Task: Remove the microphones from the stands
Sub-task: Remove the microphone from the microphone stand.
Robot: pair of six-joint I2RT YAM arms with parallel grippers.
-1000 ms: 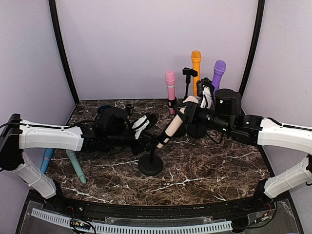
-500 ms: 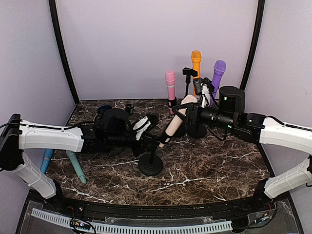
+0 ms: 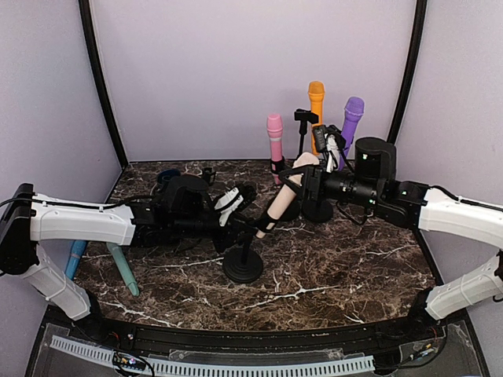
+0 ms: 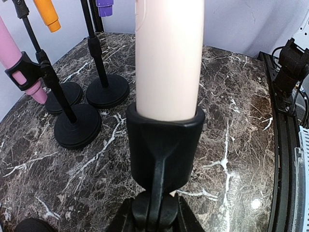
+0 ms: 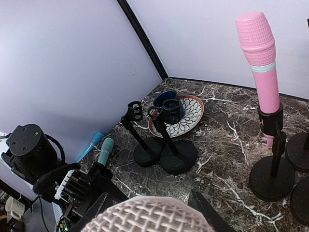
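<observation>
A cream microphone (image 3: 277,203) leans up to the right in the clip (image 4: 164,140) of a black stand (image 3: 242,267) at the table's middle. My left gripper (image 3: 242,217) comes in from the left and is shut on the stand's joint just under the clip (image 4: 154,212). In the left wrist view the microphone's body (image 4: 169,58) rises straight out of the clip. My right gripper (image 3: 303,177) is shut on the microphone's mesh head (image 5: 145,216), with a finger on each side of it.
Pink (image 3: 274,137), orange (image 3: 316,98) and purple (image 3: 353,114) microphones stand in stands at the back right. Two empty stands (image 5: 166,145) and a patterned plate (image 5: 193,108) with cups are at the back left. Teal microphones (image 3: 122,267) lie at the left.
My right arm has shifted slightly to the right with the microphone's head in its grip. The microphone still sits in the clip and the left arm has not moved.
</observation>
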